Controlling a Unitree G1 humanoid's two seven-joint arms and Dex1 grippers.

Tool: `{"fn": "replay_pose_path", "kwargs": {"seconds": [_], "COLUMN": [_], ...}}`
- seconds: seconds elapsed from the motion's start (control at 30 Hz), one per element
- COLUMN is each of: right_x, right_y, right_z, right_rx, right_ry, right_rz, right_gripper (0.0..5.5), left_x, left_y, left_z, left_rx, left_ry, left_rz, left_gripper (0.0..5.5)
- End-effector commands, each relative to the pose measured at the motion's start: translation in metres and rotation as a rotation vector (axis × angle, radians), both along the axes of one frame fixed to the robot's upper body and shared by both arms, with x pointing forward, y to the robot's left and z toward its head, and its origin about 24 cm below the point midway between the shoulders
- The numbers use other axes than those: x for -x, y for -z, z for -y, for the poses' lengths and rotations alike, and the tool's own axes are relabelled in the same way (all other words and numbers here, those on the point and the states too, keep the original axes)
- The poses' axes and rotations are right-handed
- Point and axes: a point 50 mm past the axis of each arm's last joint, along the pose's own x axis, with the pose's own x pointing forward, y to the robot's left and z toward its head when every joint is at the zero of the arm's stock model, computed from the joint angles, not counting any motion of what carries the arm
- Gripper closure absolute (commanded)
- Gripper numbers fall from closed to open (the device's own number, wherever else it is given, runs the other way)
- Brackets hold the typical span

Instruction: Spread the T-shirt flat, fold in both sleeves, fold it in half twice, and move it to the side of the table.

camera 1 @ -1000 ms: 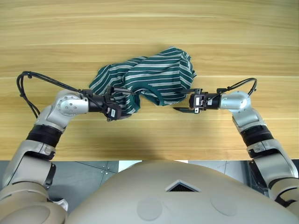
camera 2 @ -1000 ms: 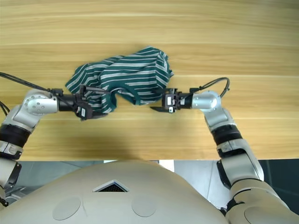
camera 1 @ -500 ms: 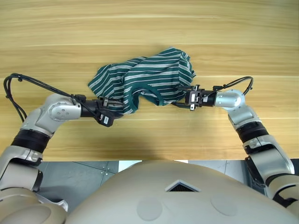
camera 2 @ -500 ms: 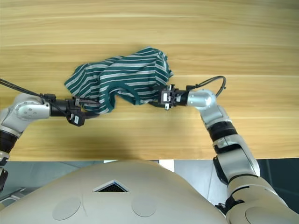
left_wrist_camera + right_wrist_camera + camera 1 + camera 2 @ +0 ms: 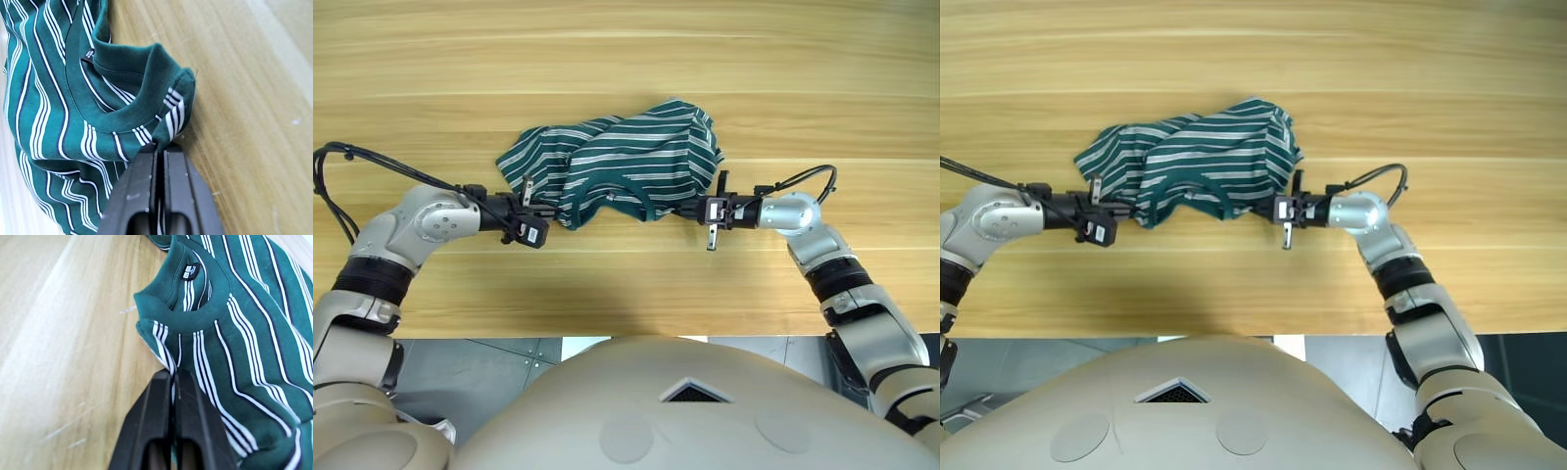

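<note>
The green T-shirt (image 5: 631, 157) with white stripes lies crumpled in the middle of the wooden table (image 5: 822, 78). Its collar (image 5: 195, 308) faces the table's near edge. My left gripper (image 5: 548, 208) is at the shirt's near left edge, shut on a fold of fabric beside the collar (image 5: 146, 105). My right gripper (image 5: 693, 209) is at the near right edge, shut on striped fabric by the collar. In the wrist views both pairs of fingers (image 5: 146, 181) (image 5: 159, 411) are pressed together with cloth pinched between their tips. The collar band hangs slack between the two grippers.
The table's front edge (image 5: 607, 336) runs beneath both arms. Bare wood stretches to the left, right and far side of the shirt. Cables (image 5: 372, 171) loop off the left forearm above the table.
The right gripper moved in from the open position to the shirt's near right edge and shut on it. The left gripper shifted left and slightly farther, drawing the shirt's left part out.
</note>
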Motion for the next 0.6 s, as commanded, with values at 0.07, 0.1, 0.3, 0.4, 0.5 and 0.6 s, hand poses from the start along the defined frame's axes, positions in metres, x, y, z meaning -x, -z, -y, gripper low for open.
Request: {"fn": "replay_pose_path", "kwargs": {"seconds": [0.07, 0.1, 0.3, 0.4, 0.5, 0.6], "right_x": [0.01, 0.007, -0.033, -0.07, -0.102, -0.105], "right_y": [0.018, 0.016, -0.026, -0.077, -0.162, -0.262], "right_z": [0.012, 0.014, 0.038, 0.059, 0.089, 0.111], "right_rx": [0.085, 0.077, -0.017, -0.099, -0.21, -0.352], "right_ry": [0.029, 0.044, 0.219, 0.378, 0.543, 0.623], "right_rz": [-0.086, -0.075, 0.113, 0.329, 0.626, 0.926], "right_gripper": [5.43, 5.43, 5.43, 5.43, 5.43, 5.43], "left_x": [0.016, 0.013, -0.037, -0.08, -0.118, -0.129], "left_y": [0.024, 0.022, -0.02, -0.075, -0.157, -0.258], "left_z": [-0.007, -0.005, 0.003, 0.006, 0.009, 0.012], "left_rx": [-0.087, -0.067, 0.108, 0.236, 0.362, 0.558], "left_ry": [-0.011, -0.018, -0.112, -0.162, -0.187, -0.175], "left_rz": [-0.115, -0.101, 0.127, 0.396, 0.713, 1.035], "left_gripper": [5.5, 5.5, 5.5, 5.5, 5.5, 5.5]}}
